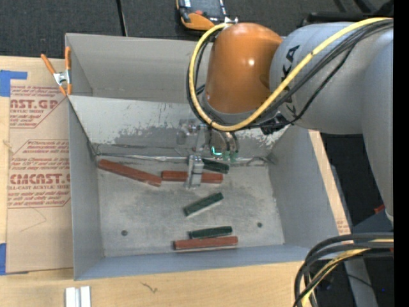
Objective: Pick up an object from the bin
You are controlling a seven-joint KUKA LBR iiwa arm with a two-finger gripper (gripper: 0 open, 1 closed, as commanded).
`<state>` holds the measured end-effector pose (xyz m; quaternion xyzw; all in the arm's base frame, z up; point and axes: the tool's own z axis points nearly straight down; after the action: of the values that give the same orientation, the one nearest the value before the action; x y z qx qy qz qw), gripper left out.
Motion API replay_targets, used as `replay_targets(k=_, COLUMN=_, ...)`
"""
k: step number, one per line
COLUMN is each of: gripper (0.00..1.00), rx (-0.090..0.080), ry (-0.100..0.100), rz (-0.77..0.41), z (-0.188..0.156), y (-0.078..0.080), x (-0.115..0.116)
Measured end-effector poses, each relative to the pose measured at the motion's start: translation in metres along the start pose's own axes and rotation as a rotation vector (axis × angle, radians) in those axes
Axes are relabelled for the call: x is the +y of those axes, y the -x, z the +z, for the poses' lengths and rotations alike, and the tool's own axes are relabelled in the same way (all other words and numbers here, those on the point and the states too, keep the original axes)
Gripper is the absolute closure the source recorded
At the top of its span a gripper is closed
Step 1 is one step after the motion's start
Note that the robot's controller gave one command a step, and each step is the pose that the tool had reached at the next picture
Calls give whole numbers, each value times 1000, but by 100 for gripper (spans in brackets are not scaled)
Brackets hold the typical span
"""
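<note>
Red bar (206,242) and green bar (209,233) by the near wall sit untouched, gripper (193,181) is down over the mid-bin brown bar (172,176), can't tell how open, so I'd guess grasping, then lift straight up.

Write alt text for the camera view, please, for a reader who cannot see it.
The end effector hangs low over a red-brown stick in the middle of the grey bin, the arm coming from the right. A longer red-brown stick lies to its left; a dark green stick and a green and red-brown pair lie lower in the view.
</note>
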<state>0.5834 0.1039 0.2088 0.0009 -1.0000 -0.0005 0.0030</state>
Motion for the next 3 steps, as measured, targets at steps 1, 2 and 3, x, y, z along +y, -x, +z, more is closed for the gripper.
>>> replay_targets(k=1, gripper=0, rx=-8, ry=1, rz=1, z=-5, y=2, x=-1)
replay_targets(k=2, gripper=0, rx=-12, ry=1, rz=4, z=80, y=5, x=-23)
replay_targets(k=3, gripper=0, rx=-5, ry=1, rz=65, z=88, y=5, x=-28)
